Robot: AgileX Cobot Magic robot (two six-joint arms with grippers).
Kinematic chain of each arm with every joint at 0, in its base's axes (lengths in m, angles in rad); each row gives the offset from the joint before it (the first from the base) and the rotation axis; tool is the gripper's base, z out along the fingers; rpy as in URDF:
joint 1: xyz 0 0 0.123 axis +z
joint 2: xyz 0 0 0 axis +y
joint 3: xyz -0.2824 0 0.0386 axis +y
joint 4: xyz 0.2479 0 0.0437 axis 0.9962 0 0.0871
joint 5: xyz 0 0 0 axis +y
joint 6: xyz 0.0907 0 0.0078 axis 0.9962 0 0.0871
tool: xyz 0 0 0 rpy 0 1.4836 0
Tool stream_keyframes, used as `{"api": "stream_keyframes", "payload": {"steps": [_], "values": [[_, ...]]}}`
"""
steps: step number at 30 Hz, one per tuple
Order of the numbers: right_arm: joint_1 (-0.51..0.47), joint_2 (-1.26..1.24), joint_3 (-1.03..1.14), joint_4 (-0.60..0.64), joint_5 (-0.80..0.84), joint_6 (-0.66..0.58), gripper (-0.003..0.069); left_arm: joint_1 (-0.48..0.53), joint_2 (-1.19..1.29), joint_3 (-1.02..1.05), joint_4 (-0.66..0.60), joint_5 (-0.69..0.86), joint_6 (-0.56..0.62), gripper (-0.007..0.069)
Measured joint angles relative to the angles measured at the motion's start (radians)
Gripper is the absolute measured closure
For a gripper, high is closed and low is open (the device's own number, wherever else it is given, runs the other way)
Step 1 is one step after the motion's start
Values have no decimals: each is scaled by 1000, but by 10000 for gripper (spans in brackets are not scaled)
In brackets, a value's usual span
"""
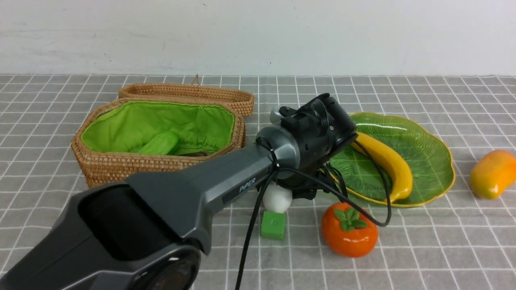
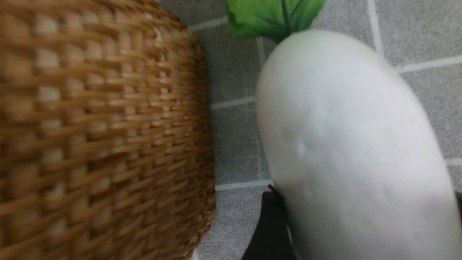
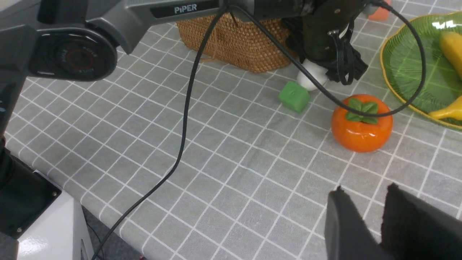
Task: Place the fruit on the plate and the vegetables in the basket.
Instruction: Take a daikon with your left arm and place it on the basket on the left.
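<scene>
The left arm [image 1: 161, 201] fills the lower left of the front view, nearest the lens, and reaches toward the centre. The left gripper [image 1: 300, 189] points down at the cloth, just right of the basket [image 1: 121, 165].

Radish [image 2: 346, 144]: lies on the cloth directly under that gripper, leaves toward the top of the left wrist frame. One dark finger [image 2: 270, 224] shows against its flank and a sliver of the other at the right edge, so the jaws stand wide astride it. Whether the pads press on it cannot be told.

Judgement: the gripper straddles the radish's thick middle because that is the steadiest place to take an oval body, and the basket wall beside it makes for a short lift.

The gourd [image 1: 161, 144] sits inside the green lining. The banana [image 1: 387, 161] lies on the plate [image 1: 423, 149], centre right. The persimmon [image 1: 349, 233] and the green cube [image 1: 273, 225] sit on the cloth below the gripper, and the mango [image 1: 494, 173] is at the far right edge.

The right gripper [image 3: 382, 224], at the lower right of its own view, is empty with its fingers close together. Full closure cannot be told.
</scene>
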Motion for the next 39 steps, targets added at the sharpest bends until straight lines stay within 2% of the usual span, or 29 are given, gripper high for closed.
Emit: {"api": "stream_keyframes", "payload": {"steps": [4,6,7,14,17,22,23,25,26,27,28,31,32,37,39], "values": [[0,-3,0,0,2,0,482,0,15,-5,-8,-1,12,90],[0,-4,0,0,2,0,482,0,16,-8,-10,-1,18,118],[0,-5,0,0,2,0,481,0,16,-11,-11,-1,18,156],[0,-5,0,0,3,0,477,0,6,-53,-37,17,24,158],[0,-5,0,0,1,0,477,-8,-42,-76,-87,23,71,158],[0,-5,0,0,-61,0,475,-69,-285,-80,-150,26,301,158],[0,-5,0,0,-61,0,475,-70,-295,-80,-150,26,301,158],[0,-5,0,0,-101,0,473,-65,-440,-27,-167,27,473,158],[0,-5,0,0,-101,0,473,-62,-451,-27,-167,27,473,158],[0,-5,0,1,-116,0,471,-40,-522,23,-167,27,605,158],[0,-5,0,1,-123,0,470,-26,-561,46,-166,27,660,158],[0,-5,0,1,-138,0,469,92,-693,197,-163,27,980,158],[0,-5,0,1,-139,0,469,100,-698,216,-163,27,1015,158],[0,-5,0,1,-142,0,468,306,-715,426,-165,26,1357,158],[0,-5,0,1,-142,0,467,347,-695,469,-165,6,1395,158]]}}
